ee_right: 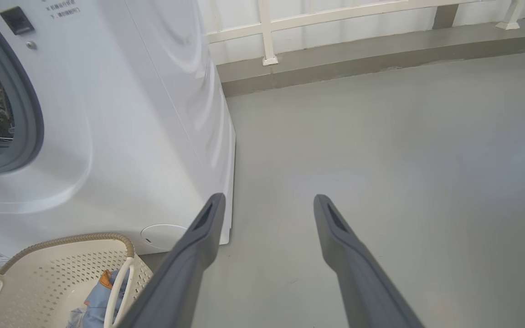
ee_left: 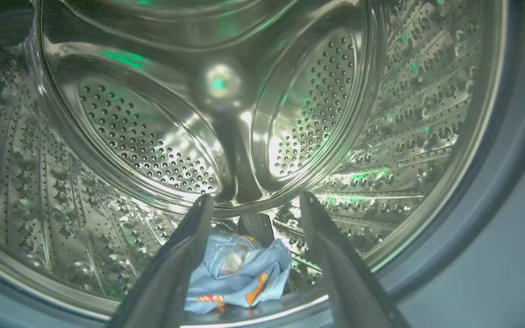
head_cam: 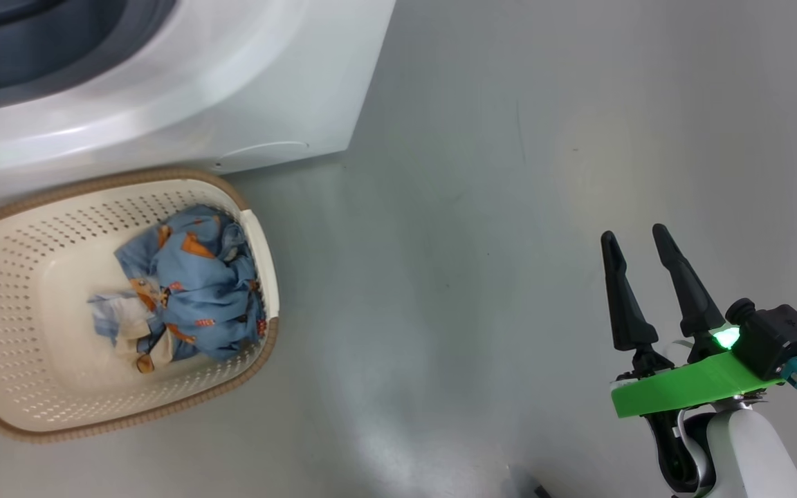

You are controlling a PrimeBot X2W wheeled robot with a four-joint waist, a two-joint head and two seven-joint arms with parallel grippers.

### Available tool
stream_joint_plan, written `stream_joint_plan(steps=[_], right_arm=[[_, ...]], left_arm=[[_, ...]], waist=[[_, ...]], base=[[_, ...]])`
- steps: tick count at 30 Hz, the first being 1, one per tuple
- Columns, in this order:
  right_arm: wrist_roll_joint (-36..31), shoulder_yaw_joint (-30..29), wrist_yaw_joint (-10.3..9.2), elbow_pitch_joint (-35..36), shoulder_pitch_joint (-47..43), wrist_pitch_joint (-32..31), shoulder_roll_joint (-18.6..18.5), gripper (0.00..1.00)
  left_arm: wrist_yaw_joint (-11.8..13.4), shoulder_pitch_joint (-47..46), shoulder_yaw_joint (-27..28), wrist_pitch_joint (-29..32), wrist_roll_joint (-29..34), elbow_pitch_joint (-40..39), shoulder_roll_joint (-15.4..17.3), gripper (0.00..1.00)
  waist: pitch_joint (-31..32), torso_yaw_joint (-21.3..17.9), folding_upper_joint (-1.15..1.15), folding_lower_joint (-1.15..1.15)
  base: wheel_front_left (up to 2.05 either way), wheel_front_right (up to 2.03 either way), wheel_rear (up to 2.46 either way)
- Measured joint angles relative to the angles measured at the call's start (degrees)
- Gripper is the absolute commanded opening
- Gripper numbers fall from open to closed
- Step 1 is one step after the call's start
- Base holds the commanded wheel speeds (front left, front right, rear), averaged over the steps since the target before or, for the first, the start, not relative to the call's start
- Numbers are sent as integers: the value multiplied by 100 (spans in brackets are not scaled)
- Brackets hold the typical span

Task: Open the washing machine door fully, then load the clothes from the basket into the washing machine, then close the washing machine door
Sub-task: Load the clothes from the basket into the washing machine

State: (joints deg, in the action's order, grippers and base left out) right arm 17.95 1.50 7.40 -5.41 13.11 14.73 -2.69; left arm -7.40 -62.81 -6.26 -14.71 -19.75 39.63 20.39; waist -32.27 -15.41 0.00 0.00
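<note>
The white washing machine (head_cam: 246, 90) stands at the top left of the head view, and its door is out of view. In front of it sits the cream basket (head_cam: 25, 235) holding light blue bear-print clothes (head_cam: 198, 283). In the left wrist view my left gripper (ee_left: 257, 197) is open inside the steel drum (ee_left: 144, 136). One blue garment (ee_left: 239, 273) lies loose on the drum's front bottom, below and between the fingers. My right gripper (head_cam: 634, 235) is open and empty above the floor, well to the right of the basket.
The right wrist view has the machine's white side (ee_right: 144, 114) and grey gasket (ee_right: 30, 114) on its left, with the basket (ee_right: 62, 269) at the lower left. A grey floor (ee_right: 381, 159) runs to a kerb and white railing (ee_right: 267, 32) at the back.
</note>
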Motion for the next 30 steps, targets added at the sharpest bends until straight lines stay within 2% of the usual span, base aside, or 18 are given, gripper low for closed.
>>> stream_joint_plan(steps=[15,30], right_arm=[[-64,-37,0,-92,-19,-1,-155,100],[-43,-100,0,-214,-536,-1,-543,100]], left_arm=[[0,1844,202,1,41,-748,-725,100],[0,3462,237,2,136,-1352,-1037,100]], waist=[[547,427,0,0],[1489,901,0,0]], base=[[0,0,0],[0,0,0]])
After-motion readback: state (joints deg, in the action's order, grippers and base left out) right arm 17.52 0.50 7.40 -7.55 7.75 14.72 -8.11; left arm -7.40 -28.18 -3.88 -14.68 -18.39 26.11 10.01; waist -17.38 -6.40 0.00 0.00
